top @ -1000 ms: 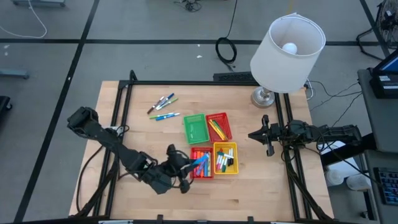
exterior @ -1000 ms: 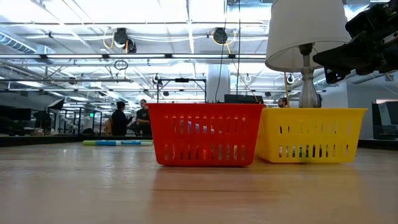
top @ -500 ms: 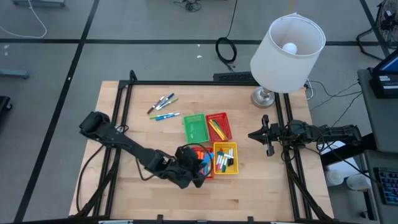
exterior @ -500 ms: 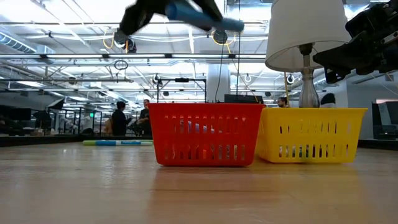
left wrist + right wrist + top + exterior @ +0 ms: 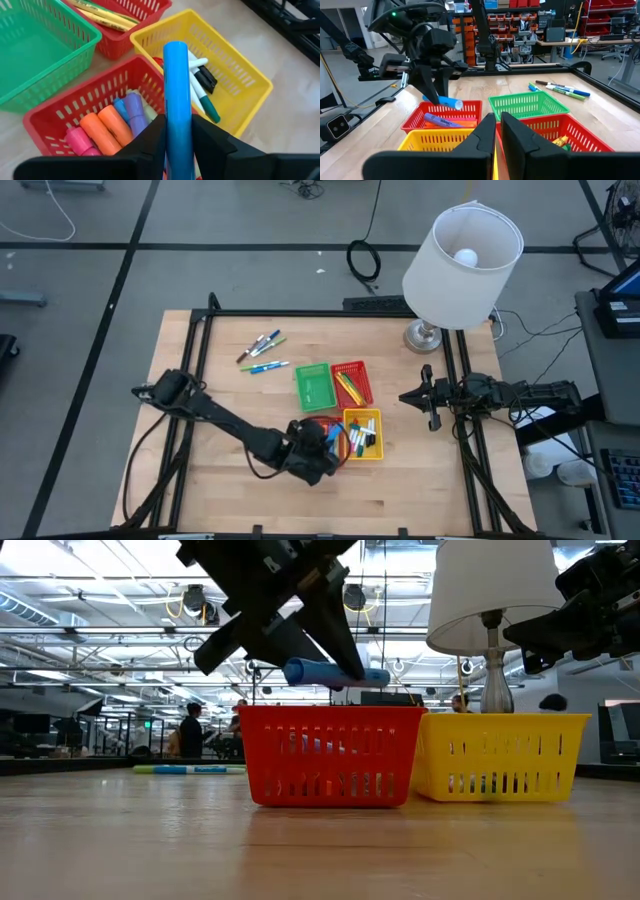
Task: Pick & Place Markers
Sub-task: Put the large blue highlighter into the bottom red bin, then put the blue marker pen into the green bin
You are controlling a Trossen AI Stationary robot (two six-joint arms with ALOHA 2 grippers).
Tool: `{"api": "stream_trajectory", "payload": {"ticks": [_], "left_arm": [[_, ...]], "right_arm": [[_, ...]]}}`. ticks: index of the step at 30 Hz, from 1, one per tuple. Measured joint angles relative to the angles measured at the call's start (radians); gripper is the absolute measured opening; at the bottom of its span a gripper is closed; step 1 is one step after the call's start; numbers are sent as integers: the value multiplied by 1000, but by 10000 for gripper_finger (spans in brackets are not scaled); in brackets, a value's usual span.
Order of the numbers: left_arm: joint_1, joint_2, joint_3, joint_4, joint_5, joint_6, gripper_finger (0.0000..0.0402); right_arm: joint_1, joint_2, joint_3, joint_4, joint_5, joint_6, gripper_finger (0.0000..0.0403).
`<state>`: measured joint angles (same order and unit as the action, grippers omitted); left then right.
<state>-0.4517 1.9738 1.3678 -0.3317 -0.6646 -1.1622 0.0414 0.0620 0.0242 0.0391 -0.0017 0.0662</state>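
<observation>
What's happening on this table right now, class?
The left hand holds a blue marker just above the near red basket, which already has orange, pink and purple markers in it. The right hand waits shut at the table's right edge. A few loose markers lie farther back on the table.

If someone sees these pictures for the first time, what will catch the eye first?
The left gripper holds a blue marker just above the near red basket. Four bright baskets cluster mid-table, and a big white lamp stands at the far right corner.
</observation>
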Motion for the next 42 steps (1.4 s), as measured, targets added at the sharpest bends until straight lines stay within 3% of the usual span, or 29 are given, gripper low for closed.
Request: {"api": "stream_trajectory", "payload": {"ticks": [12, 20, 23, 33, 42], "left_arm": [[5, 1, 0, -2, 16, 5, 91], [4, 1, 0, -2, 123, 49, 95], [-1, 1, 0, -2, 123, 53, 115], [-1, 1, 0, -10, 117, 65, 236], [25, -25, 0, -27, 121, 146, 262]], "right_arm": [[0, 0, 0, 0, 0, 0, 18], [0, 0, 0, 0, 0, 0, 18], [0, 0, 0, 0, 0, 0, 18], [0, 0, 0, 0, 0, 0, 18], [0, 0, 0, 0, 0, 0, 18]]}}
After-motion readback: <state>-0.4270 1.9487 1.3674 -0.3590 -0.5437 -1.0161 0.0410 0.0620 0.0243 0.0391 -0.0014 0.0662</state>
